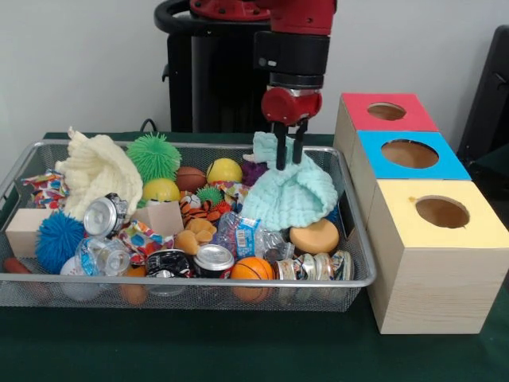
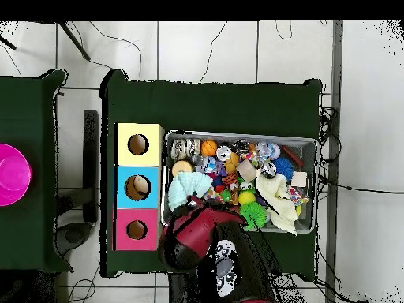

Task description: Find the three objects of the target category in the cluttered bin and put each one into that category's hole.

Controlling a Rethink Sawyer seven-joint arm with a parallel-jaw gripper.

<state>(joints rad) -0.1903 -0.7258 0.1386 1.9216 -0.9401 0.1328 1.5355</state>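
The wire-mesh bin (image 1: 199, 282) is full of toys; it also shows in the overhead view (image 2: 309, 142). My gripper (image 1: 289, 159) hangs over its back right part, fingers close together on a raised fold of a mint-green cloth (image 1: 290, 199). One see-through bottle (image 1: 242, 235) with a blue-and-white label lies in the middle, just left of the cloth. Another bottle (image 1: 99, 256) lies at the front left. I cannot pick out a third. The red-topped box's hole (image 1: 386, 111) is to the right, at the far end of the row; it also shows from overhead (image 2: 136, 230).
A blue-topped box (image 1: 409, 153) and a yellow-topped box (image 1: 441, 212) stand in line with the red one, right of the bin. Silver cans (image 1: 106, 216) (image 1: 213, 258), balls, a cream cloth (image 1: 95, 171) and wooden blocks fill the bin. A pink bowl (image 2: 9, 175) sits on a side table.
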